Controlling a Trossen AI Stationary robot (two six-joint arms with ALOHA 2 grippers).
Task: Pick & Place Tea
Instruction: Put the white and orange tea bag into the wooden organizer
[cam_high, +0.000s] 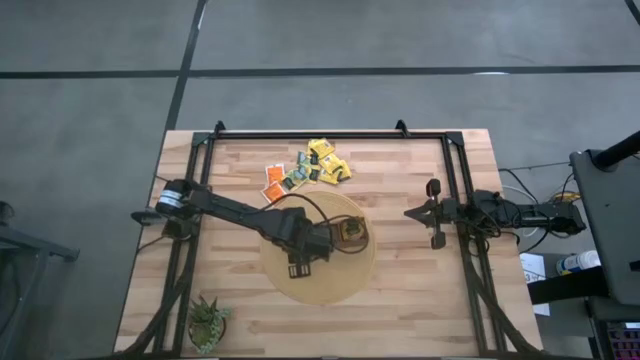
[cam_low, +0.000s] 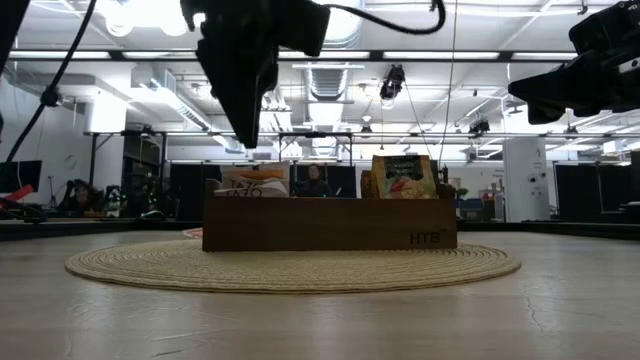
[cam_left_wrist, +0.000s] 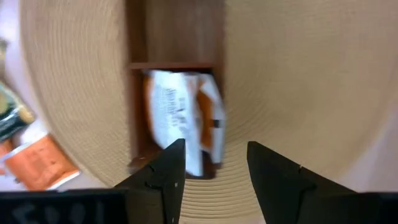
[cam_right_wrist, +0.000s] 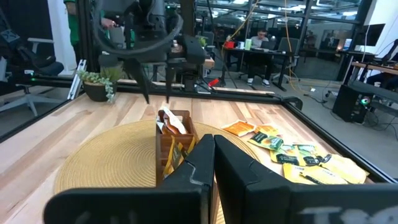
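The left wrist view shows the left gripper (cam_left_wrist: 214, 165) open above an orange sachet (cam_left_wrist: 180, 121) in the brown box (cam_left_wrist: 176, 34); right gripper (cam_right_wrist: 211, 165) waits closed.

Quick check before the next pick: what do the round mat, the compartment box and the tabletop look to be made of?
Round mat: woven straw or rope by its look, matte tan, with concentric coiled ridges. Compartment box: dark brown wood or wood-look board, smooth satin, with faint lettering on its side. Tabletop: pale wood planks, butcher-block style, with visible grain and seams.
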